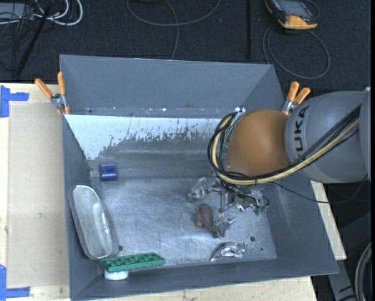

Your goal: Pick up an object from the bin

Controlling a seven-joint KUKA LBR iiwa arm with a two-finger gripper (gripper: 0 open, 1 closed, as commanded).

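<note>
My gripper (pixel 227 202) hangs low over the bin's floor, right of the middle, under the arm's orange cover. A small brown rounded lump (pixel 204 216) lies right against its lower left side; I cannot tell whether it is gripped or only touched. A crumpled silvery piece (pixel 228 251) lies just below the gripper near the front wall.
A clear plastic oval dish (pixel 92 221) lies along the left wall. A green toothed strip with a white end (pixel 132 263) rests at the front left. A small blue block (pixel 108 172) sits at the back left. The arm and its cables cover the bin's right side.
</note>
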